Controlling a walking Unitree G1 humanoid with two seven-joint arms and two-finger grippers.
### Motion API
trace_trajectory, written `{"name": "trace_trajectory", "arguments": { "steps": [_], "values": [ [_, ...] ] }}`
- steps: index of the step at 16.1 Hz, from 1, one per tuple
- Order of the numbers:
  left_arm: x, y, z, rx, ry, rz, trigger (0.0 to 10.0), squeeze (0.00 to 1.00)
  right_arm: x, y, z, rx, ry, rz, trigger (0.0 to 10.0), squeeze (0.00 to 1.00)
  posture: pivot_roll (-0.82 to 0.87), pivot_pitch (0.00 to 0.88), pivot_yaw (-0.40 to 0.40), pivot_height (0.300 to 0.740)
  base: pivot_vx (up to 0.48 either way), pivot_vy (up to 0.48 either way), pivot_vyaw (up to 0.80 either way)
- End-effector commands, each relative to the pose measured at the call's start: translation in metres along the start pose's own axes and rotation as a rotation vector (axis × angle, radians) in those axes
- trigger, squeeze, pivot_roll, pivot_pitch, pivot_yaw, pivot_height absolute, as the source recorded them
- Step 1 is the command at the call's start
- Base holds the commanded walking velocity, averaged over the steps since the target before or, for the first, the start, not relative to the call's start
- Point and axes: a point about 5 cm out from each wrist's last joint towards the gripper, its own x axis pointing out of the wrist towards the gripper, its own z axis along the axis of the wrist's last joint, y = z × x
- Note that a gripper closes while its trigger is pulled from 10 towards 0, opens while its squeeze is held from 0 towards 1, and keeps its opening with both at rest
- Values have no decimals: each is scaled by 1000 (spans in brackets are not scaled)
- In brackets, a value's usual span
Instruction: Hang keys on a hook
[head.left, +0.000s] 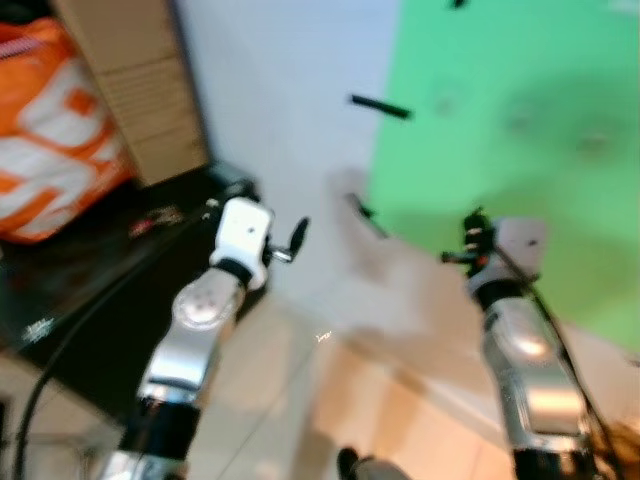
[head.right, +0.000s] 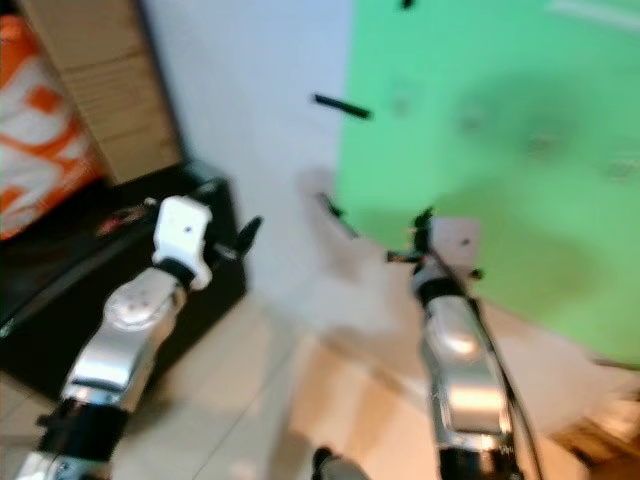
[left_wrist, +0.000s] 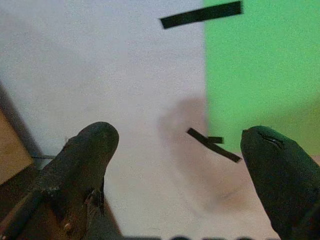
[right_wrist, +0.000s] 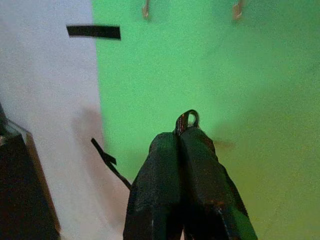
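My right gripper's (right_wrist: 187, 131) fingers (right_wrist: 165, 190) are pressed together around the keys (right_wrist: 187, 119), of which I can see just a small metal ring poking out past the fingertips. That gripper is held up in front of the green board (head.left: 520, 140) on the right side of the scene, and through the right wrist camera I can make out two small hooks (right_wrist: 145, 10) near the top edge of the picture, well above the ring. My left gripper (left_wrist: 180, 145) has its fingers (left_wrist: 82, 165) spread wide with nothing between them; it is raised toward the pale wall (head.left: 280, 120) to the left of the green board. On that wall there is a short strip of black tape (head.left: 380, 106), and lower down another dark strip (head.left: 366, 214) by the edge of the green. To the far left stand a black cabinet (head.left: 120, 290), a cardboard box (head.left: 130, 80) and an orange bag (head.left: 50, 140). The head views are blurred.
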Motion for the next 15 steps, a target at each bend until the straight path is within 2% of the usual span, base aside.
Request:
{"name": "trace_trajectory", "arguments": {
  "steps": [1,2,3,5,6,8,11,13,14,15],
  "values": [
    [2,0,4,-3,-6,-7,10000,4,3,-8,4,25,-9,-18,10000,0,-118,0,40,740,0,0,-800],
    [2,1,5,0,-11,-2,10000,4,3,-8,6,68,1,40,10000,0,-119,0,42,740,0,0,-800],
    [2,2,5,5,-16,2,10000,4,3,-7,7,74,-4,59,10000,0,-119,0,43,740,0,0,-800],
    [2,2,7,18,-29,4,10000,0,3,-7,12,31,-26,79,10000,0,-119,0,43,740,0,0,-800],
    [2,2,8,18,-29,2,10000,0,2,-3,14,79,-32,117,10000,0,-118,0,42,740,0,0,-800],
    [2,2,9,18,-33,2,10000,8,3,0,17,84,-38,119,10000,0,-117,0,42,740,0,0,-800],
    [2,2,10,5,-42,-7,10000,31,2,5,20,144,-36,156,10000,0,-115,0,43,740,0,0,-796],
    [2,4,12,-2,-46,-9,10000,43,2,8,23,125,-47,181,10000,0,-114,0,44,740,0,0,0],
    [2,4,12,-3,-47,-8,10000,43,1,11,23,159,-47,207,10000,0,-114,0,44,740,0,0,0],
    [3,5,12,-6,-46,-6,10000,47,0,13,23,119,-47,223,10000,0,-117,0,49,740,0,0,0]
  ]
}}
